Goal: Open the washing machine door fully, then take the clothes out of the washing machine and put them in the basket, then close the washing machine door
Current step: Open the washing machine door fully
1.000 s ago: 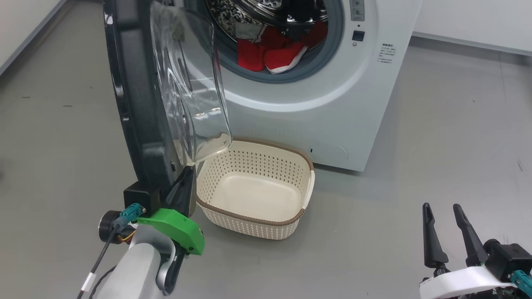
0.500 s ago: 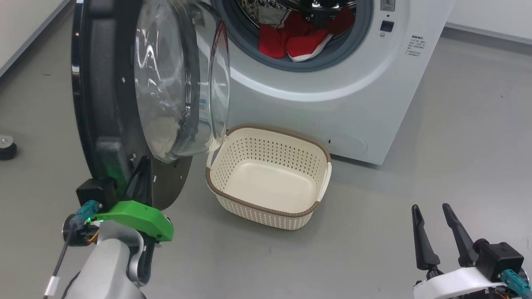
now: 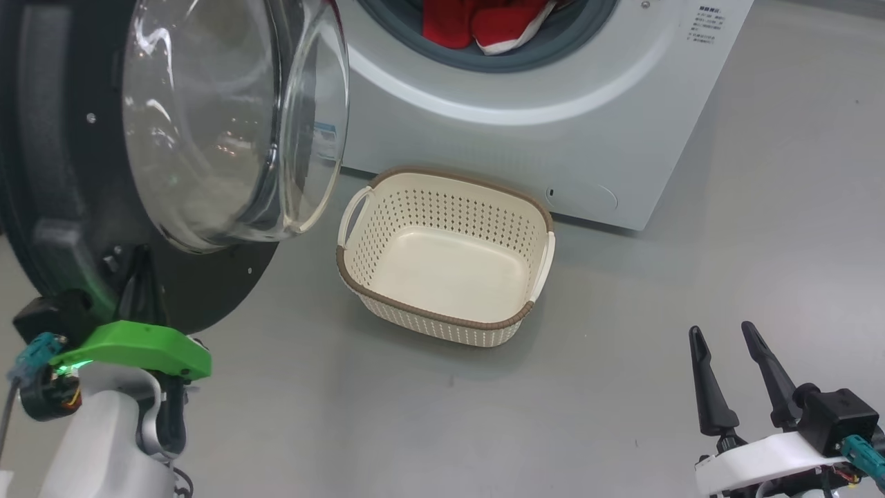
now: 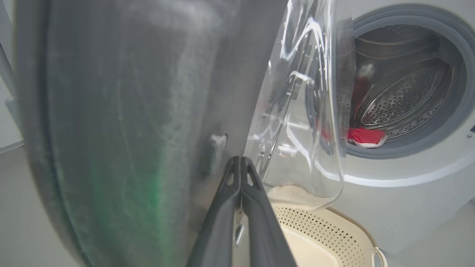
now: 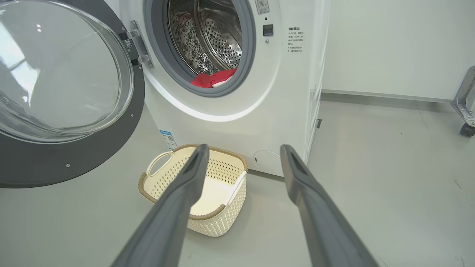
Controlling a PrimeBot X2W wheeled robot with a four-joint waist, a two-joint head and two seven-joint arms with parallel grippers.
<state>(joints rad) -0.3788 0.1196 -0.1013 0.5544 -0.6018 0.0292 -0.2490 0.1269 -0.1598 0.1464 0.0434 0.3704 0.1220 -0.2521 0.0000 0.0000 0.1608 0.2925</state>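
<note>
Nearest, the left end effector (image 4: 240, 161) was pinched shut on nothing, its tips at the dark inner face of the door (image 3: 41, 173), just beside the glass bowl (image 3: 207, 124). The right end effector (image 3: 720, 332) hung spread wide and empty over the floor (image 3: 622, 311). The door stood swung well out, though perhaps not fully. It seemed best to push on the dark rim, not the glass, following the door's arc. Beyond, the basket (image 3: 449, 330) sat empty against the washing machine (image 3: 484, 138). The clothes (image 3: 484, 21) lay at its mouth's lower edge.

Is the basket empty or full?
Empty. The basket shows a bare cream floor; the red clothes lie inside the washing machine.
</note>
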